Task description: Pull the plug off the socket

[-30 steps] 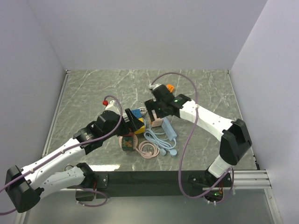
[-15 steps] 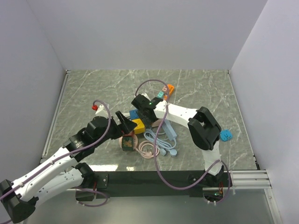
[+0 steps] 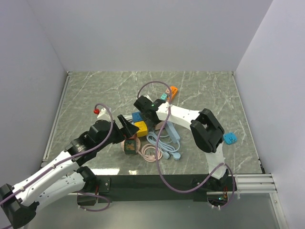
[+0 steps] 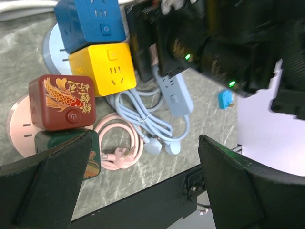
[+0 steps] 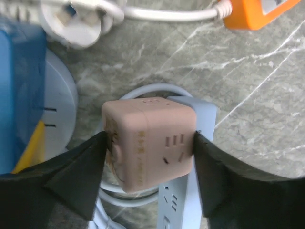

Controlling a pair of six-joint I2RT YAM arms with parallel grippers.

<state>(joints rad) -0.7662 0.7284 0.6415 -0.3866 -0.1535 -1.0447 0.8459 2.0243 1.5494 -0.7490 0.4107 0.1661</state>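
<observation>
two arms meet at table centre. r arm folded hard at elbow, wrist down, r gripper (image 5: 150,160) clamped on both sides of pink cube plug (image 5: 147,140), seated on blue power strip (image 5: 188,212). l arm stretched fwd, l gripper (image 4: 147,183) spread wide above red cube (image 4: 62,102), holding nothing.

A blue cube socket (image 4: 90,21) and a yellow cube socket (image 4: 102,67) are sitting side by side, touching. A red-brown koi cube (image 4: 62,102) is standing just beside a coiled pink cable (image 4: 119,148). An orange adapter (image 3: 173,90) is lying farther back on the marble table (image 3: 95,90), and 1 small blue plug (image 3: 230,138) is lying well apart at the right.
</observation>
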